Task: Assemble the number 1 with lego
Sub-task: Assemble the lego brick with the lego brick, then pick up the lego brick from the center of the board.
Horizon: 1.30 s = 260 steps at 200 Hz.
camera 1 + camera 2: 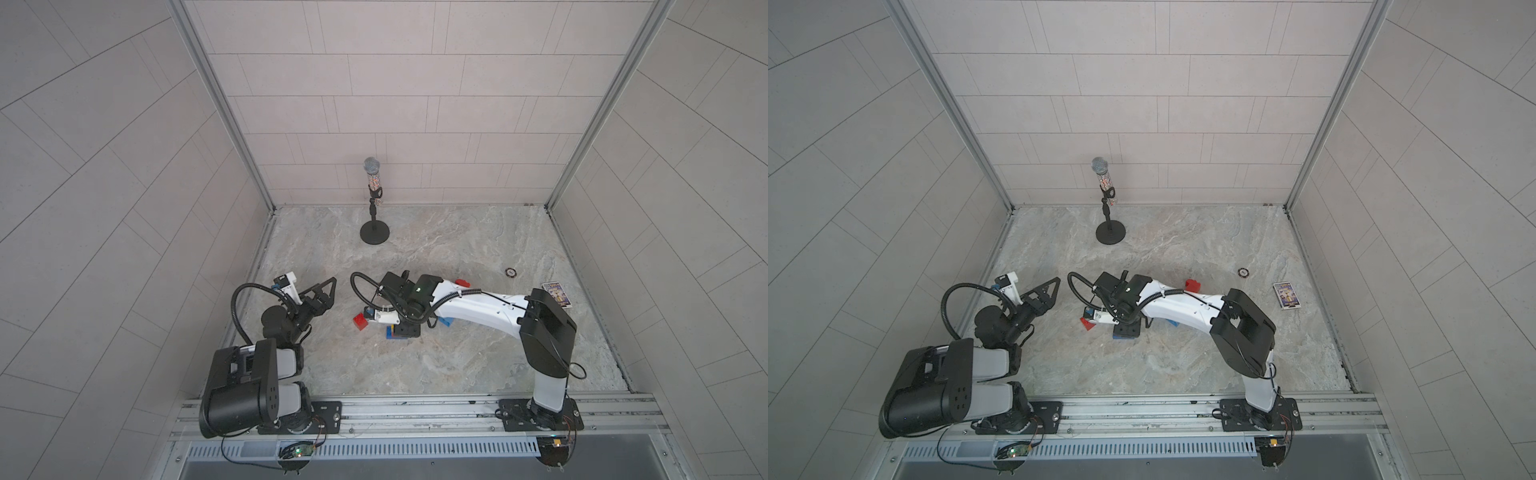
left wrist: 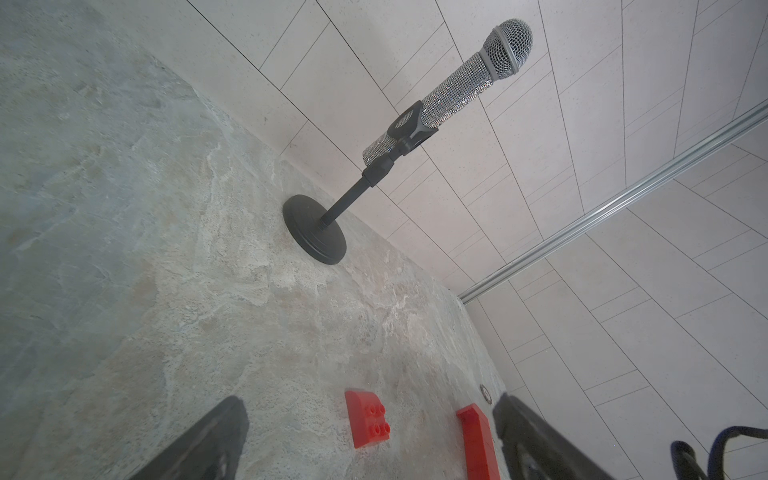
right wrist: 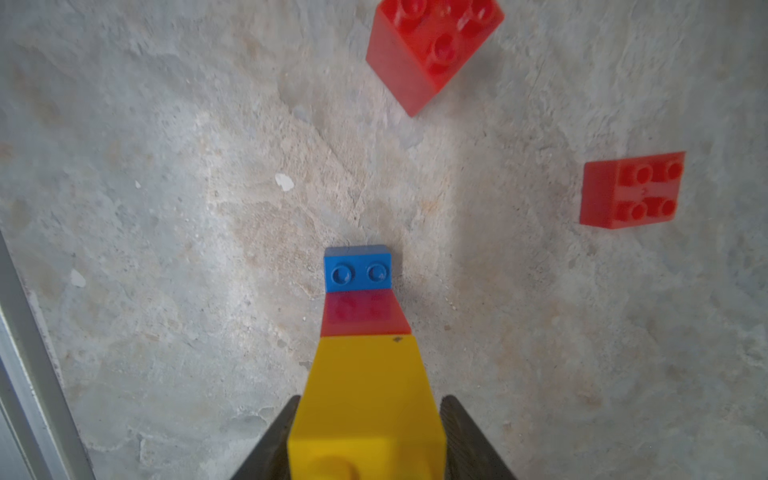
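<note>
Containers: only one, card box [image 1: 557,295], lying flat on table [image 1: 457,374] nr the R-side wall. Closed, so contents can't be told.

Hidden / unclear:
- Blue base brick [image 3: 357,272] is clear in R wrist view. In both top views R arm covers the build and only the brick's edge shows under R gripper [image 3: 372,398].
- Light blue brick [image 1: 445,322] is half under the R forearm.
- Far red brick [image 1: 462,282] pokes out behind the same arm.
- Cut-off red brick [image 3: 428,45] runs past the frame edge. Near end of yellow brick [image 3: 365,370] also runs out of frame.
- Long red piece [image 2: 478,444] leaves the frame in L wrist view, shape unclear.
- Small dark ring [image 1: 509,272] on table, too small to ID.
- Mic on stand [image 1: 372,178] upright at back of table, fully seen.

Lego vs jaws:
- R wrist view: stack is yellow brick on middle red brick [image 3: 363,313] on blue base brick, w/ two blue studs left bare.
- Yellow sits between the R fingers [image 3: 266,449], one on each side, close against it. Touching or just off it: can't tell, so grip state is unresolved.
- Flat red brick [image 3: 636,191] lies loose, well apart from the stack.
- L gripper [image 1: 331,293]: jaws spread wide, gripping nothing, held nr table's L side.
- Sloped red brick [image 2: 368,417] lies on the table beyond the L fingers, not touching them.
</note>
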Each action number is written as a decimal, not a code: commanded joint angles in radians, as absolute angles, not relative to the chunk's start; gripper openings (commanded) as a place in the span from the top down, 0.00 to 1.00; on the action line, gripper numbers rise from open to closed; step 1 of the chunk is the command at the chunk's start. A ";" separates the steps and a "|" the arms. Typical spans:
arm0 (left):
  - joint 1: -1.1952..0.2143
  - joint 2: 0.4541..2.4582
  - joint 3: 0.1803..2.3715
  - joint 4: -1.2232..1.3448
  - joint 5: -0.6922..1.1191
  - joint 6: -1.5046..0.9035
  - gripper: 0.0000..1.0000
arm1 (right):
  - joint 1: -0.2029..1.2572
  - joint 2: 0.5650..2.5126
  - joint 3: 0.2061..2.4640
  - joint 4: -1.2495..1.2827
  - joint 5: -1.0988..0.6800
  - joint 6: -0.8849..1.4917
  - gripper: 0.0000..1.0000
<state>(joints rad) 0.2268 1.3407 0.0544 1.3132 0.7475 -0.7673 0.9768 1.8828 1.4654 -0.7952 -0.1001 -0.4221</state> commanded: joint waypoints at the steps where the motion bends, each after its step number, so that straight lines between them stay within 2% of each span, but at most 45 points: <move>1: 0.230 1.339 0.064 1.362 0.756 -0.768 0.00 | 0.976 1.838 1.493 -0.855 -0.082 -0.420 0.45; 42: 0.230 1.338 0.064 1.361 0.756 -0.769 0.00 | 0.984 1.796 1.547 -0.860 -0.116 -0.382 0.42; 82: 0.230 1.341 0.066 1.362 0.757 -0.769 0.00 | 1.015 1.797 1.677 -0.845 -0.157 -0.240 0.42; 120: 0.230 1.337 0.063 1.362 0.752 -0.769 0.00 | 1.047 1.877 1.723 -0.742 -0.229 -0.031 0.42; 151: 0.232 1.329 0.058 1.362 0.746 -0.770 0.00 | 1.064 1.976 1.742 -0.668 -0.192 0.072 0.42; 201: 0.237 1.326 0.052 1.361 0.742 -0.770 0.00 | 1.065 2.137 1.837 -0.660 -0.161 0.152 0.42; 260: 0.238 1.329 0.054 1.362 0.743 -0.772 0.00 | 1.065 2.237 1.897 -0.664 -0.086 0.198 0.41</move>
<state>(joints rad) 0.2428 1.3396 0.0517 1.3117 0.7136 -0.7704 1.0534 2.2063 1.8687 -0.6769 -0.1204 0.1635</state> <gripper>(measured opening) 0.997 0.587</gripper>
